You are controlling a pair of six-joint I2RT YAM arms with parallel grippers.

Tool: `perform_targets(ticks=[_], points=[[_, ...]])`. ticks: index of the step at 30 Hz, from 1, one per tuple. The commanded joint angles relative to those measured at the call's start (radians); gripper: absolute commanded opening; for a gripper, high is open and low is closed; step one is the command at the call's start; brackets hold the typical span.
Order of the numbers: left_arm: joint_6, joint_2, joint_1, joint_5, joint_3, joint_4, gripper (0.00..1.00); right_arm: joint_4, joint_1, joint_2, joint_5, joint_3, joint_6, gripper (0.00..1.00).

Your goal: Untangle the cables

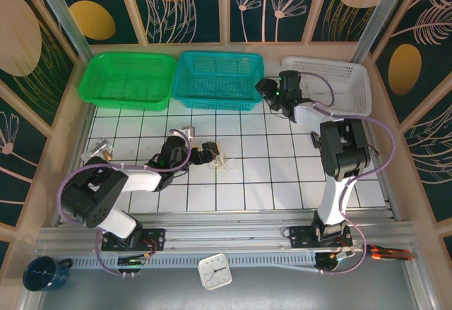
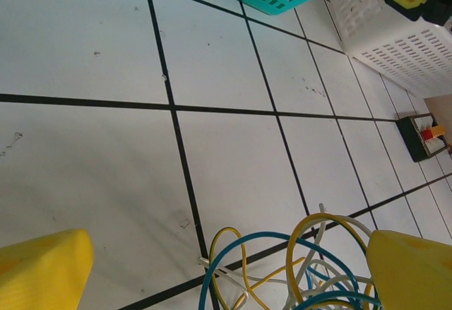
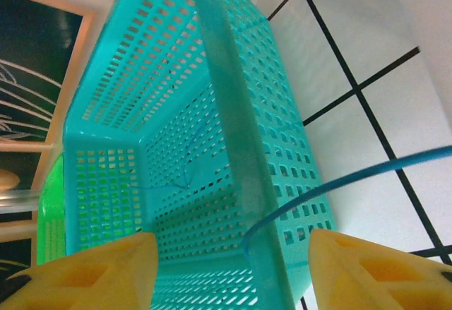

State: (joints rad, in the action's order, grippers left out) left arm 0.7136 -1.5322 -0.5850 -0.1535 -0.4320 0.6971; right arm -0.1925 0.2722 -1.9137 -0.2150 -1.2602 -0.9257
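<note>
Where the left pincer (image 2: 226,255) gapes, the cables (image 2: 311,271) lie between

Tiled table (image 1: 268,179): green basket (image 1: 121,97), teal basket (image 1: 215,102), white basket (image 1: 355,90), cables (image 1: 221,163), black box (image 2: 421,135).

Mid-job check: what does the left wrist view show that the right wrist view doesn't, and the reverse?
Left wrist: the cable tangle between the fingers of its open pincer, a black box, the white basket. Right wrist: a blue wire arcing over the teal basket, and a green basket. Both: the teal basket and tiled table.
</note>
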Motion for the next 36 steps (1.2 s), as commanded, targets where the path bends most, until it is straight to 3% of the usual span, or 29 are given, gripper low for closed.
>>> perform_targets(ticks=[1, 9, 11, 16, 29, 31, 33, 36], points=[[0.017, 0.004, 0.002, -0.012, 0.010, 0.038, 0.99, -0.130, -0.005, -0.018, 0.099, 0.033, -0.115, 0.55], [0.017, 0.003, 0.002, -0.015, 0.018, 0.045, 0.99, -0.259, 0.011, -0.017, 0.192, 0.049, -0.184, 0.41], [0.020, 0.001, 0.003, -0.016, 0.019, 0.049, 0.99, -0.273, 0.012, -0.028, 0.197, 0.044, -0.204, 0.33], [0.021, 0.006, 0.002, -0.016, 0.026, 0.053, 0.99, -0.287, 0.013, -0.049, 0.177, 0.021, -0.208, 0.01], [0.020, 0.025, 0.002, -0.015, 0.037, 0.056, 0.99, -0.229, 0.040, 0.015, 0.156, -0.032, -0.059, 0.00], [0.020, 0.030, 0.004, -0.014, 0.038, 0.053, 0.99, -0.220, 0.040, 0.037, 0.179, -0.006, -0.078, 0.12], [0.017, 0.036, 0.003, -0.012, 0.039, 0.049, 0.99, -0.229, 0.041, 0.062, 0.197, 0.039, -0.107, 0.40], [0.015, 0.042, 0.003, -0.012, 0.042, 0.045, 0.99, -0.232, 0.041, 0.089, 0.210, 0.095, -0.154, 0.58]])
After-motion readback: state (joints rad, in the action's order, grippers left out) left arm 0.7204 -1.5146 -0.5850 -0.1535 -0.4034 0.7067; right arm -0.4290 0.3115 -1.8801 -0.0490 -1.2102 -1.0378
